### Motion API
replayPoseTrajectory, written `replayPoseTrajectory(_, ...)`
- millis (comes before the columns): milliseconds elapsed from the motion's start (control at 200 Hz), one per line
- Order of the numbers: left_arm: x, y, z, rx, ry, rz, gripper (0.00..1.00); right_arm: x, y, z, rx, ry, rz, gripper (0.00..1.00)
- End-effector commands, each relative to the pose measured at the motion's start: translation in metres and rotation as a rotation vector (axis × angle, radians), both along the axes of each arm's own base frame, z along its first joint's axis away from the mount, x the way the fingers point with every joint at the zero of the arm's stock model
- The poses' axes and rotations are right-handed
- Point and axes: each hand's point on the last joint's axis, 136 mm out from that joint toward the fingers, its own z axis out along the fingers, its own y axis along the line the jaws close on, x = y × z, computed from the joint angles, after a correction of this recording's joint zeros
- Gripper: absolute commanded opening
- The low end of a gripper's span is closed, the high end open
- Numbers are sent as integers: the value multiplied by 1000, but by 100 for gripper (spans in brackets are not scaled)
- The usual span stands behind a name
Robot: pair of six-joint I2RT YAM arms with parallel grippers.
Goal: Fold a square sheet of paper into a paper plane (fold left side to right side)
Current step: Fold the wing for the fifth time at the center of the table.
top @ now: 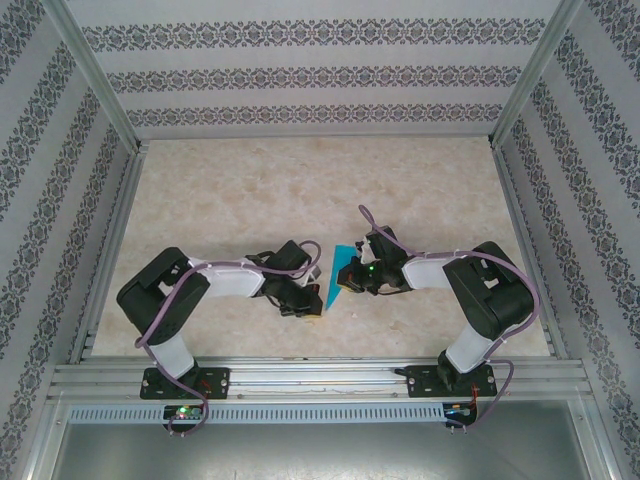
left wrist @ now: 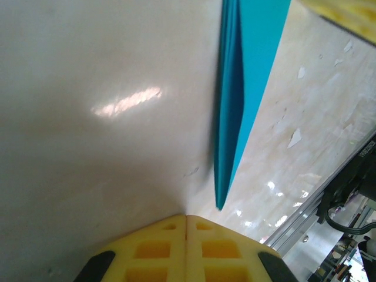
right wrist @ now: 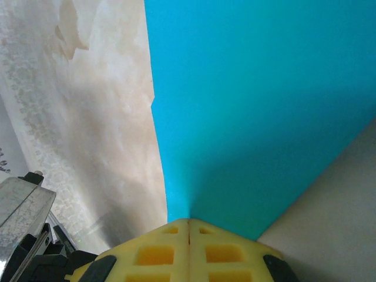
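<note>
Seemingly, the folded teal paper sheet (right wrist: 252, 106) is being pinned on the table (top: 300, 190) by the closed right gripper (right wrist: 189, 222), so the closed left gripper (left wrist: 187, 218) can crease it.

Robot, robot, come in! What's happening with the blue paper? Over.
Left end effector shut, just short of blue paper. Right end effector shut, tips at paper's edge. Paper partly folded, on table. Nothing blocking.
</note>
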Motion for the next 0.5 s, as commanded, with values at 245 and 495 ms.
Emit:
replayPoseTrajectory(245,30,-21,44,-117,-59,30,4,-44,-42,-59,-249,185,-29,0)
replayPoseTrajectory(495,50,-36,26,-103,-62,28,4,-44,-40,-58,-244,183,-27,0)
